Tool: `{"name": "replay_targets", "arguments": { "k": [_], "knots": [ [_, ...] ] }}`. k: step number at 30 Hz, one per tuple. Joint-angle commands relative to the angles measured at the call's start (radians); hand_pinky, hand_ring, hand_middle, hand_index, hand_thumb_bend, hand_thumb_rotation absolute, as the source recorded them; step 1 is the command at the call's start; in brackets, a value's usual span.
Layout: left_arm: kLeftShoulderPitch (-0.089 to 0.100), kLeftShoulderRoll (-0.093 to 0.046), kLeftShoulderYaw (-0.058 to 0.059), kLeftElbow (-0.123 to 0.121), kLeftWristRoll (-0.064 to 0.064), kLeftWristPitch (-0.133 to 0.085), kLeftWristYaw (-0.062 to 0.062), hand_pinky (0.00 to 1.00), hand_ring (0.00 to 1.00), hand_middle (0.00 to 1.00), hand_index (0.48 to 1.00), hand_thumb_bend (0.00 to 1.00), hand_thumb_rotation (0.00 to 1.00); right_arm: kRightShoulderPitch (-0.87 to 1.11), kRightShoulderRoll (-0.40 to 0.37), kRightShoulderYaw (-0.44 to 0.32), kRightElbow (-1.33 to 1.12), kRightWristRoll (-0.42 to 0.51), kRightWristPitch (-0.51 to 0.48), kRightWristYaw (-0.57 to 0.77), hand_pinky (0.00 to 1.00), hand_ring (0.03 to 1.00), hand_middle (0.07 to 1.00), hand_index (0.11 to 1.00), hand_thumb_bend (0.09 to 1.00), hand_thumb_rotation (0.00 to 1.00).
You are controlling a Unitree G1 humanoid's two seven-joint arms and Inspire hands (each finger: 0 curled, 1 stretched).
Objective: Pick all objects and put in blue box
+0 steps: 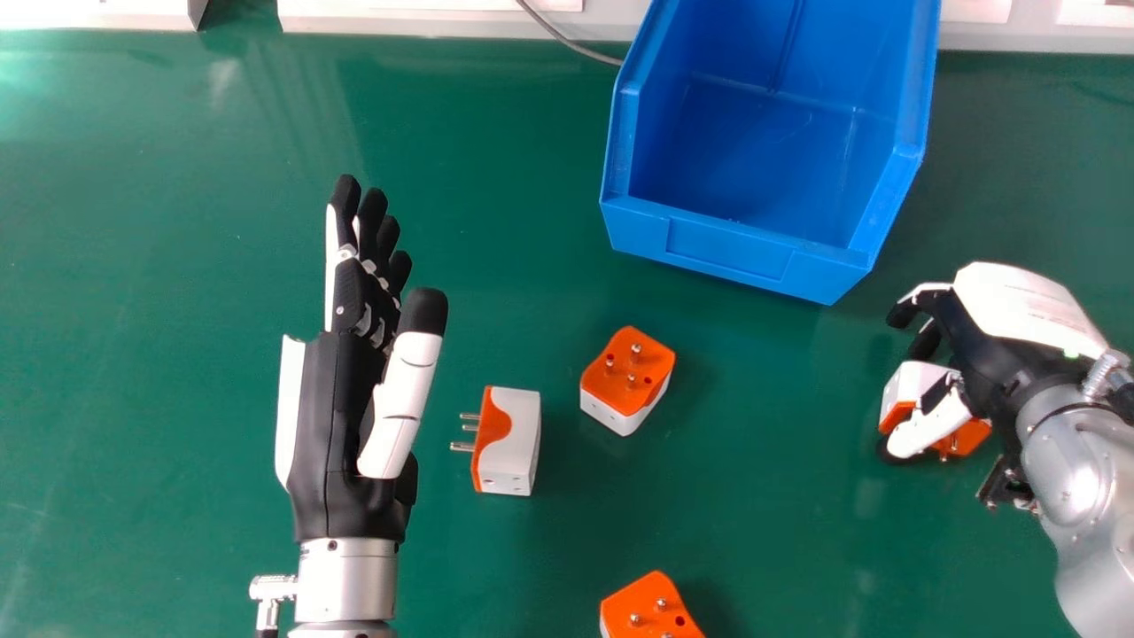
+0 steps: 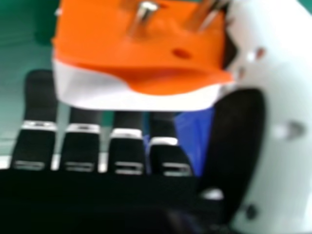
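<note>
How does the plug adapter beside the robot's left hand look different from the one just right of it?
The left adapter lies with its pins pointing sideways, toward the left hand, but the right adapter has its pins pointing up. The left adapter shows mostly its white part, while the right adapter shows mostly orange. Both are orange and white, have metal pins and sit on the green table.

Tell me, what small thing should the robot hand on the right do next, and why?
Probably curl gently round the orange-and-white plug: it sits between the right robot hand's thumb and fingers, and those fingers look fairly straight, not wrapped round it.
</note>
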Motion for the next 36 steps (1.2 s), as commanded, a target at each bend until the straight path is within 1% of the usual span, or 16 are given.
{"name": "replay_targets", "arguments": {
  "k": [1,3,4,7,10,12,13,18,19,22,24,27,30,31,34,36],
  "knots": [
    [0.001,-0.017,-0.005,-0.024,0.011,-0.018,-0.001,1.0,1.0,1.0,1.0,0.75,0.75,0.078,0.004,0.022,0.034,0.013,0.01,0.027,0.38,0.457,0.573,0.729,0.65,0.04],
    [0.001,-0.017,-0.005,-0.024,0.012,-0.017,-0.001,1.0,1.0,1.0,1.0,0.75,0.75,0.093,0.009,0.013,0.023,0.016,-0.011,-0.018,0.38,0.457,0.573,0.729,0.65,0.04],
    [0.0,-0.017,-0.005,-0.023,0.013,-0.018,0.0,1.0,1.0,1.0,1.0,0.75,0.75,0.099,0.012,0.009,0.018,0.019,-0.02,-0.038,0.36,0.44,0.549,0.68,0.626,0.03],
    [-0.002,-0.018,-0.006,-0.022,0.014,-0.02,-0.001,1.0,1.0,1.0,1.0,0.75,0.75,0.111,0.006,0.011,0.003,0.013,-0.045,-0.067,0.36,0.44,0.549,0.68,0.626,0.03],
    [-0.004,-0.018,-0.005,-0.021,0.019,-0.021,0.002,1.0,1.0,1.0,1.0,0.75,0.75,0.12,0.005,0.004,-0.018,0.021,-0.055,-0.07,0.36,0.44,0.549,0.68,0.626,0.03],
    [-0.007,-0.018,-0.005,-0.019,0.018,-0.023,0.003,1.0,1.0,1.0,1.0,0.75,0.75,0.126,0.003,0.001,-0.03,0.019,-0.062,-0.075,0.36,0.44,0.549,0.68,0.626,0.03],
    [-0.008,-0.018,-0.004,-0.018,0.019,-0.022,0.004,1.0,1.0,1.0,1.0,0.75,0.75,0.126,0.002,0.002,-0.034,0.016,-0.061,-0.075,0.36,0.436,0.546,0.64,0.604,0.02],
    [-0.015,-0.019,-0.003,-0.01,0.02,-0.025,0.004,1.0,1.0,1.0,1.0,0.75,0.75,0.124,0.002,0.001,-0.048,0.011,-0.044,-0.059,0.36,0.436,0.546,0.64,0.604,0.02],
    [-0.016,-0.019,-0.003,-0.01,0.02,-0.024,0.004,1.0,1.0,1.0,1.0,0.75,0.75,0.124,0.002,0.002,-0.049,0.009,-0.043,-0.057,0.35,0.429,0.533,0.61,0.587,0.02],
    [-0.021,-0.02,-0.002,-0.007,0.018,-0.024,0.004,1.0,1.0,1.0,1.0,0.75,0.75,0.122,-0.001,0.002,-0.044,0.005,-0.054,-0.068,0.35,0.429,0.533,0.61,0.587,0.02],
    [-0.023,-0.019,-0.001,-0.004,0.021,-0.025,0.005,1.0,1.0,1.0,1.0,0.75,0.75,0.118,0.004,0.002,-0.044,0.001,-0.045,-0.067,0.35,0.429,0.533,0.61,0.587,0.02],
    [-0.024,-0.018,-0.002,-0.006,0.024,-0.023,0.006,1.0,1.0,1.0,1.0,0.75,0.75,0.129,0.014,-0.009,-0.064,0.003,-0.04,-0.088,0.34,0.426,0.525,0.589,0.574,0.02],
    [-0.024,-0.02,-0.004,-0.011,0.023,-0.019,0.005,1.0,1.0,1.0,1.0,0.75,0.75,0.149,0.021,-0.02,-0.095,0.003,-0.04,-0.121,0.34,0.426,0.525,0.589,0.574,0.02],
    [-0.024,-0.021,-0.005,-0.013,0.022,-0.019,0.005,1.0,1.0,1.0,1.0,0.75,0.75,0.156,0.023,-0.023,-0.105,0.004,-0.043,-0.134,0.34,0.421,0.52,0.569,0.563,0.01],
    [-0.024,-0.022,-0.007,-0.016,0.023,-0.017,0.007,1.0,1.0,1.0,1.0,0.75,0.75,0.175,0.023,-0.03,-0.139,0.008,-0.063,-0.16,0.34,0.421,0.52,0.569,0.563,0.01],
    [-0.023,-0.022,-0.007,-0.019,0.028,-0.015,0.01,1.0,1.0,1.0,1.0,0.75,0.75,0.193,0.027,-0.043,-0.16,0.02,-0.094,-0.195,0.34,0.421,0.52,0.569,0.563,0.01]
  ]
}}
